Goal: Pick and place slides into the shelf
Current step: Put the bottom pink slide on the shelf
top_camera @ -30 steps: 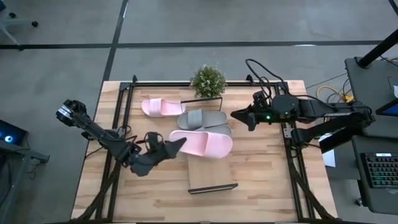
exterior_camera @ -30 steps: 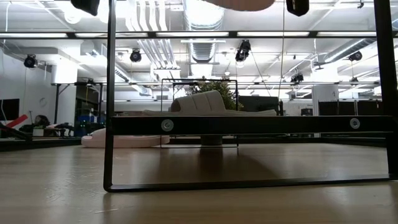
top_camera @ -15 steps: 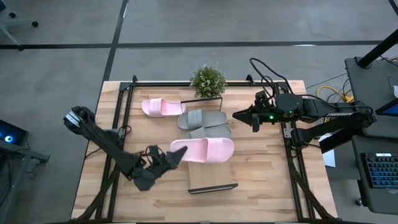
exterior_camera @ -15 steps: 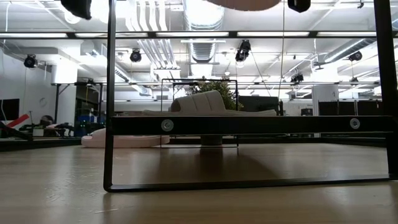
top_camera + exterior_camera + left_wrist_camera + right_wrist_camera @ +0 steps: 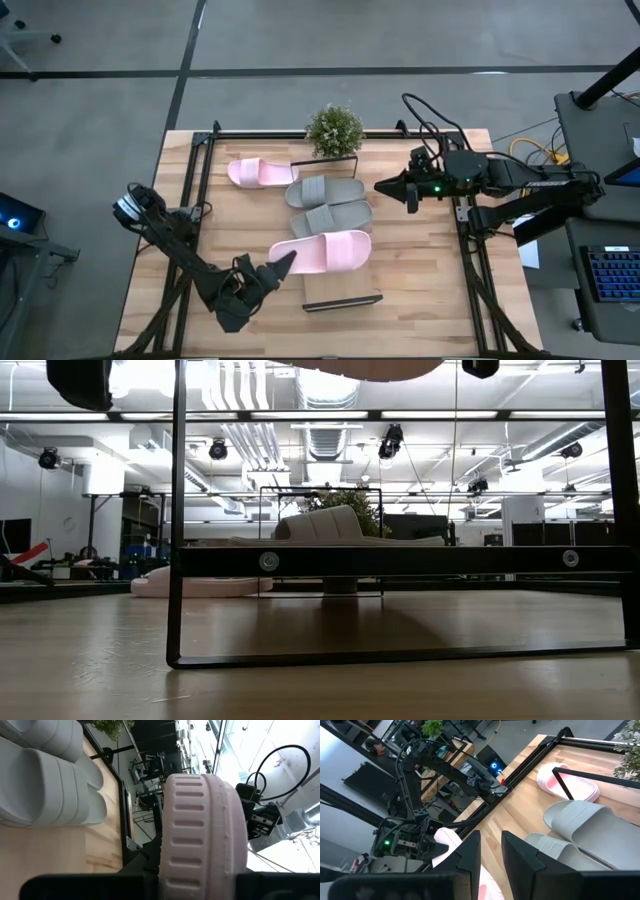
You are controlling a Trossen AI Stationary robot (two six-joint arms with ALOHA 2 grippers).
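A pale pink slide (image 5: 322,252) hangs over the near part of the shelf (image 5: 343,289), with my left gripper (image 5: 280,265) shut on its left end. In the low view this slide (image 5: 362,368) shows at the top, well above the shelf's wire rim (image 5: 178,510). Two grey slides (image 5: 325,190) (image 5: 337,215) lie side by side on the shelf's far part, soles down. A second pink slide (image 5: 258,172) lies on the table at the far left. My right gripper (image 5: 382,185) hovers to the right of the grey slides, open by a narrow gap, with nothing between its fingers. My left gripper pinches the pink slide's ribbed left end (image 5: 200,835) between its two fingers, which stand on either side of the end's thickness. It comes level from the table's near left, roughly along the slide. The slide is lifted clear and reaches out level toward the right.
A small potted plant (image 5: 333,130) stands at the shelf's far end. Black frame rails (image 5: 195,200) run along the table's left and right sides. Bare wood lies at the near left and right of the shelf.
My left gripper has carried the pink slide toward the table's near edge and downward, rolling as it went. The slide hung partly over the grey slides before; now it lies level over the shelf's near part, just clear of them.
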